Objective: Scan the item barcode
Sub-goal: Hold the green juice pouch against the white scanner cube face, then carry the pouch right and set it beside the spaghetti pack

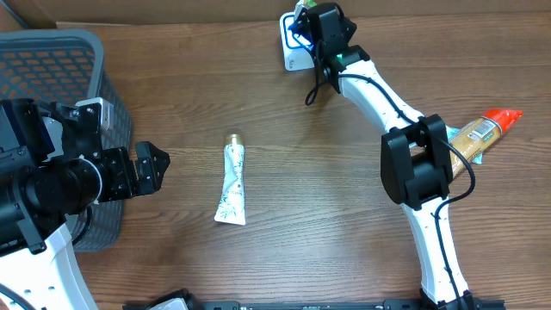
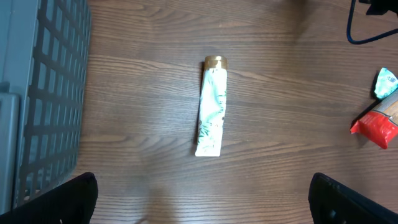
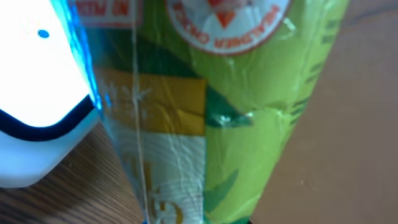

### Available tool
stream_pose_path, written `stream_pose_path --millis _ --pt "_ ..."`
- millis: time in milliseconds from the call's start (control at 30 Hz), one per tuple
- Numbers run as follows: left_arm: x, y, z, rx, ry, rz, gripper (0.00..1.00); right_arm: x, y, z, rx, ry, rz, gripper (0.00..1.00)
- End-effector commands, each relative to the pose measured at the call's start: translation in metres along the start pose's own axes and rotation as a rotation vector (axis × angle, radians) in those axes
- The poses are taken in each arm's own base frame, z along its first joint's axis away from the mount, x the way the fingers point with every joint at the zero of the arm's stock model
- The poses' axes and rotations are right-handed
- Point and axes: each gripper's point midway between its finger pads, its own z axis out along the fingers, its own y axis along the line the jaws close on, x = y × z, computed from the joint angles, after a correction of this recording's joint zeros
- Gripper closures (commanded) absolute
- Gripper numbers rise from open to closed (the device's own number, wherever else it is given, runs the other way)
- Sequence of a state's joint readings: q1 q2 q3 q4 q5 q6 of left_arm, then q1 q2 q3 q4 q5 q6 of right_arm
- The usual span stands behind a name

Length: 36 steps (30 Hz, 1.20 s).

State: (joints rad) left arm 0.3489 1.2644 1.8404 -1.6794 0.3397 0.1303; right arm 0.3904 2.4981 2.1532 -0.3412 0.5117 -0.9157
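Brown wooden table under everything.

Far over at nine to ten o'clock, seen from above: grey basket by the edge. Maybe a home for things already beeped.

Just beside it, at nine o'clock: left gripper, spread as wide as can be. Holding nothing. Pointing toward three o'clock, right at the next thing on the table. Looks parked and ready for a grab, waiting for a turn.

Near the middle, a little toward seven o'clock: white tube with green leaves and a gold cap. Lying flat, cap toward twelve o'clock, well apart from both grippers. Probably next in line, left out in the open for an easy pick.

Up between twelve and one o'clock: white scanner with a bright blue glow. Right gripper stretched all the way there, pinched tight on a thin green packet. Packet held very near the glowing face, maybe touching, hard to tell. Held like that to show the black lines to the light. No barcode seen from the wrist, only green, yellow and a red-and-white badge. Maybe a small turn needed.

At three o'clock: brown packet with an orange-red end, partly hidden by the right arm. Likely waiting too.
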Motion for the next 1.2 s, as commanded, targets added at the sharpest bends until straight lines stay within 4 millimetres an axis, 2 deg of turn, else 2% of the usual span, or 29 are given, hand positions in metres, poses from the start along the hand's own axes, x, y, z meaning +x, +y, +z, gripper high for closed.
stream_pose_path --millis 0,133,233,400,500,600,667,733,833,867,900,967,1000,1100,1167 --pt "-0.001 0.001 0.001 -0.002 0.002 0.003 0.0 -0.005 -0.007 -0.002 0.017 -0.014 0.036 0.96" --pt "-0.001 0.001 0.001 -0.002 0.002 0.003 0.0 -0.002 -0.004 -0.003 0.003 -0.001 0.027 0.96" --pt "-0.001 0.001 0.001 -0.002 0.002 0.003 0.01 -0.006 -0.01 -0.01 0.003 -0.006 0.083 0.96" --pt "-0.001 0.001 0.001 -0.002 0.002 0.003 0.0 -0.027 -0.044 -0.064 -0.086 -0.098 0.22 0.96" --pt "-0.001 0.001 0.001 -0.002 0.002 0.003 0.0 -0.036 -0.071 -0.115 -0.166 -0.161 0.333 0.96" --pt "-0.001 0.001 0.001 -0.002 0.002 0.003 0.0 -0.042 -0.093 -0.189 -0.336 -0.241 0.511 0.96" --pt "-0.001 0.001 0.001 -0.002 0.002 0.003 0.0 -0.035 -0.105 -0.239 -0.459 -0.266 0.644 0.96" --pt "-0.001 0.001 0.001 -0.002 0.002 0.003 0.01 -0.014 -0.119 -0.281 -0.541 -0.237 0.787 0.96" --pt "-0.001 0.001 0.001 -0.002 0.002 0.003 0.0 0.039 -0.134 -0.313 -0.56 -0.073 1.041 0.96" --pt "-0.001 0.001 0.001 -0.001 0.002 0.003 0.0 0.056 -0.136 -0.317 -0.557 -0.02 1.087 0.96" --pt "-0.001 0.001 0.001 -0.002 0.002 0.003 0.0 0.082 -0.135 -0.319 -0.549 0.073 1.154 0.96" --pt "-0.001 0.001 0.001 -0.002 0.002 0.003 0.0 0.113 -0.133 -0.313 -0.536 0.196 1.25 0.96" --pt "-0.001 0.001 0.001 -0.002 0.002 0.003 0.0 0.138 -0.126 -0.299 -0.521 0.311 1.344 0.96" --pt "-0.001 0.001 0.001 -0.002 0.002 0.003 0.0 0.166 -0.107 -0.266 -0.505 0.443 1.448 0.96" --pt "-0.001 0.001 0.001 -0.002 0.002 0.003 0.0 0.179 -0.084 -0.239 -0.518 0.508 1.48 0.96"
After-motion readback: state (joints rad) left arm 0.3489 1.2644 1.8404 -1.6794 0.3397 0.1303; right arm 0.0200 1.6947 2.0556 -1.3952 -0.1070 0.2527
